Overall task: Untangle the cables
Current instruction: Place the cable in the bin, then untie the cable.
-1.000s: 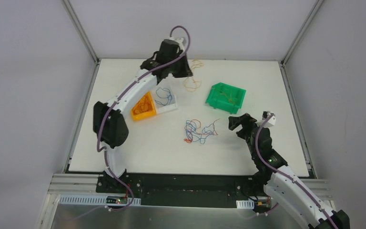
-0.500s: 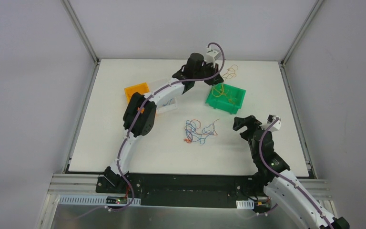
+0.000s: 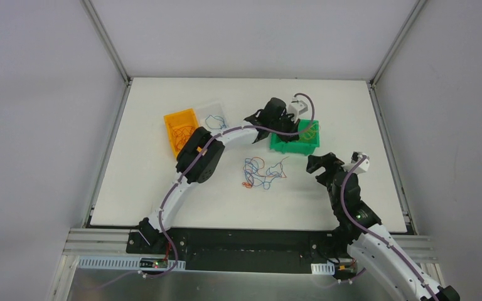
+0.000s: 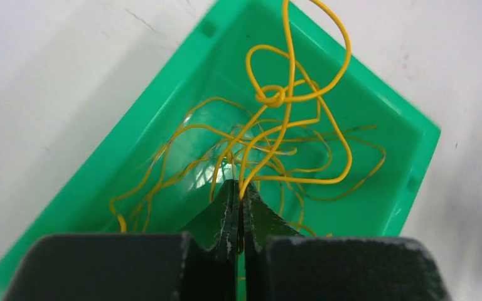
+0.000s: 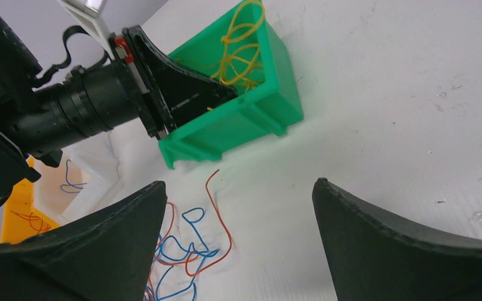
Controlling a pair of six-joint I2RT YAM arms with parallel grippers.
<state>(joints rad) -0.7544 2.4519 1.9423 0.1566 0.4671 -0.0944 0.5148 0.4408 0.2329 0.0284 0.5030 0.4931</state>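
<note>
1. The left tool (image 4: 239,191) is pinched tight on a strand of the yellow cables (image 4: 275,95). Their knotted loops rise from its tips above the green bin (image 4: 138,138).
2. More yellow loops lie on that bin's floor, fine, curled and overlapping.
3. The green bin stands on the white desk (image 3: 163,182), right of its middle.
4. The red and blue cables (image 3: 260,174) lie in a loose clump on the desk, near the green bin but apart from it.
5. The right tool (image 5: 238,188) has its jaws spread wide and grips nothing. It hangs above the desk, just right of that clump.
6. At the far left an orange bin (image 3: 181,114) holds reddish wires. Just beside it, a clear tray (image 3: 210,108) holds a blue wire.
</note>
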